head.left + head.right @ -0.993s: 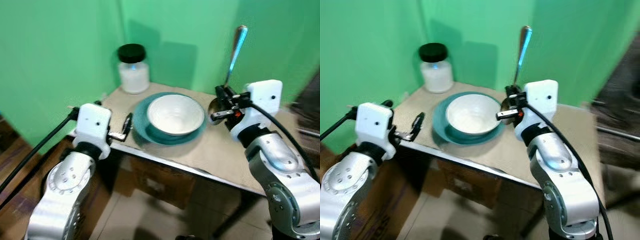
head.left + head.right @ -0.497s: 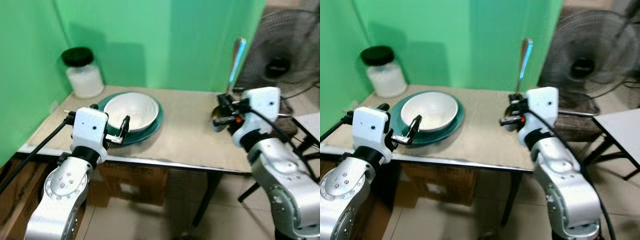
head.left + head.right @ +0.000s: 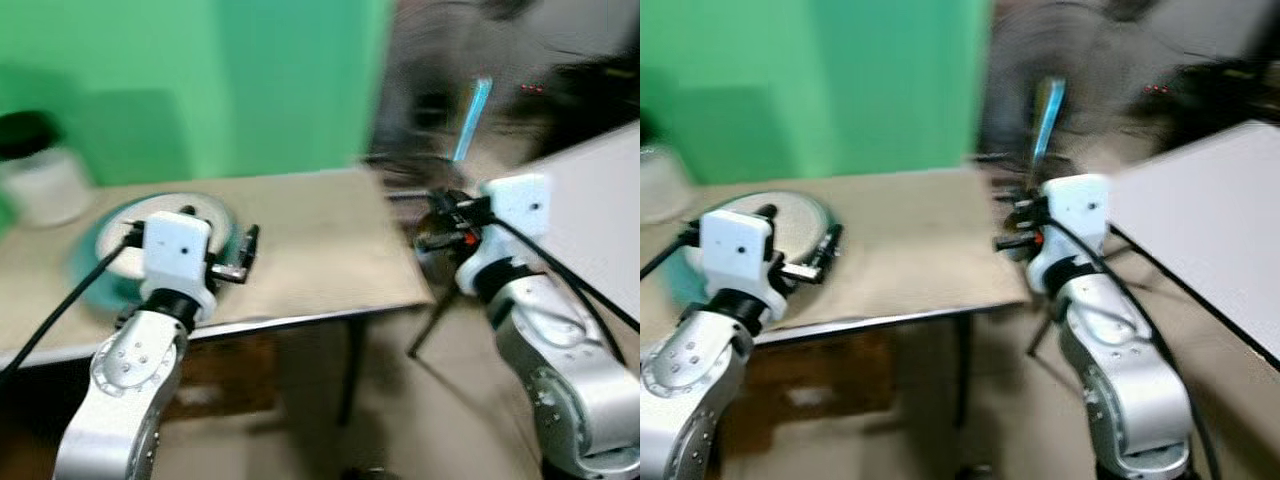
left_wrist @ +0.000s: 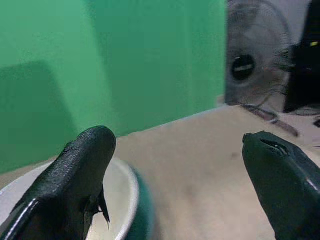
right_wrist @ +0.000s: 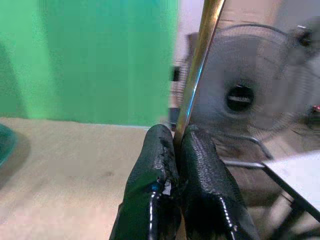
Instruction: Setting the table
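Note:
My right gripper [image 3: 447, 217] is shut on a metal spoon [image 3: 470, 118], whose handle stands upright above the fingers [image 5: 200, 150], just off the right end of the tan table [image 3: 320, 240]. The spoon's handle [image 5: 199, 75] rises between the pads. A white bowl [image 3: 790, 210] sits on a teal plate [image 3: 680, 282] at the table's left. My left gripper [image 3: 244, 256] hangs open over the table by the bowl's rim [image 4: 122, 182], holding nothing. The eye views are blurred.
A glass jar with a black lid [image 3: 38, 178] stands at the far left against the green wall. A floor fan [image 5: 245, 95] is beyond the table's right end. A white tabletop [image 3: 1200, 200] juts in at the right, with bare floor between.
The camera has swung to the right, so the bowl, plate and jar have slid to the left of the picture. The right gripper still holds the spoon upright.

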You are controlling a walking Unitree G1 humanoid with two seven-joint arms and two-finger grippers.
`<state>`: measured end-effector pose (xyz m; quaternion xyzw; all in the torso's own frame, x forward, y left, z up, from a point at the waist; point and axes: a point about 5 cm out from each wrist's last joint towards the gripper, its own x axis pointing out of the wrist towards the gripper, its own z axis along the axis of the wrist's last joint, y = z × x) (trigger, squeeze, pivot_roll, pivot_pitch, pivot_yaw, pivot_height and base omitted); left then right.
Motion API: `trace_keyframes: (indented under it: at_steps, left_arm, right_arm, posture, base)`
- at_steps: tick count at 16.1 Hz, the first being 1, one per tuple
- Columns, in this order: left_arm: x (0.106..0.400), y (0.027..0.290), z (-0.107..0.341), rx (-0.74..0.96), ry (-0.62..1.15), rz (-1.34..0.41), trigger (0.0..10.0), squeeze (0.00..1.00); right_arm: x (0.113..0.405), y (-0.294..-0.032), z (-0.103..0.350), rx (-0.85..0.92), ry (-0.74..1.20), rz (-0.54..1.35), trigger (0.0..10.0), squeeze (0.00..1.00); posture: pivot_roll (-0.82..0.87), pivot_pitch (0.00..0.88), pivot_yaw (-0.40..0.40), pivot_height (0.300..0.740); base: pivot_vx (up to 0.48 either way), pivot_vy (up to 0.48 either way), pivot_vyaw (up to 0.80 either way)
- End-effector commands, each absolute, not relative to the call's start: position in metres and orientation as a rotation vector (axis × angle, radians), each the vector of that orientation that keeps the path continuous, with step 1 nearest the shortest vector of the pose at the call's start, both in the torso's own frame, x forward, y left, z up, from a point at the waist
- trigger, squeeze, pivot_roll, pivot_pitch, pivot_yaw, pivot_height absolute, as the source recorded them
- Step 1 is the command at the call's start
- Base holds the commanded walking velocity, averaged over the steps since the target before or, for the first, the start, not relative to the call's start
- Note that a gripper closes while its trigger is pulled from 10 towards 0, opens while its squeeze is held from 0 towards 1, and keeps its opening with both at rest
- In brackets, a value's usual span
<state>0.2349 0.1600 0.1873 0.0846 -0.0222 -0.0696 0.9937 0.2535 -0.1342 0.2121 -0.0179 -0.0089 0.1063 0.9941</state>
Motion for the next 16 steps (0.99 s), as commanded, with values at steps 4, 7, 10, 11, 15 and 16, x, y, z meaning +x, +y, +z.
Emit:
trace_keyframes:
  at_steps: [4,7,10,11,15,16]
  left_arm:
    - [0.239,0.158,0.187,0.134,-0.049,-0.121,10.0,0.37]
    - [0.241,0.156,0.188,0.129,-0.057,-0.127,10.0,0.37]
    - [0.243,0.155,0.189,0.129,-0.061,-0.133,10.0,0.37]
    - [0.245,0.155,0.19,0.127,-0.063,-0.134,10.0,0.37]
    - [0.249,0.153,0.19,0.12,-0.067,-0.146,10.0,0.37]
    - [0.249,0.152,0.189,0.12,-0.064,-0.152,10.0,0.37]
  right_arm:
    - [0.256,-0.143,0.205,-0.034,0.021,0.144,10.0,0.0]
    - [0.258,-0.144,0.207,-0.03,0.02,0.124,10.0,0.0]
    - [0.259,-0.145,0.208,-0.033,0.017,0.112,10.0,0.0]
    - [0.259,-0.146,0.209,-0.034,0.017,0.105,10.0,0.0]
    - [0.258,-0.148,0.211,-0.052,0.009,0.087,10.0,0.0]
    - [0.257,-0.149,0.211,-0.058,0.007,0.076,10.0,0.0]
  posture:
    - [-0.06,0.022,0.024,0.74]
    - [-0.07,0.025,0.027,0.74]
    - [-0.08,0.033,0.032,0.74]
    - [-0.08,0.038,0.035,0.74]
    - [-0.11,0.055,0.043,0.74]
    - [-0.11,0.061,0.049,0.74]
  base:
    - [0.0,-0.338,-0.77]
    - [0.0,-0.48,-0.77]
    - [0.0,-0.48,-0.76]
    - [0.0,-0.48,-0.75]
    - [0.0,-0.48,-0.42]
    - [0.0,-0.48,0.0]
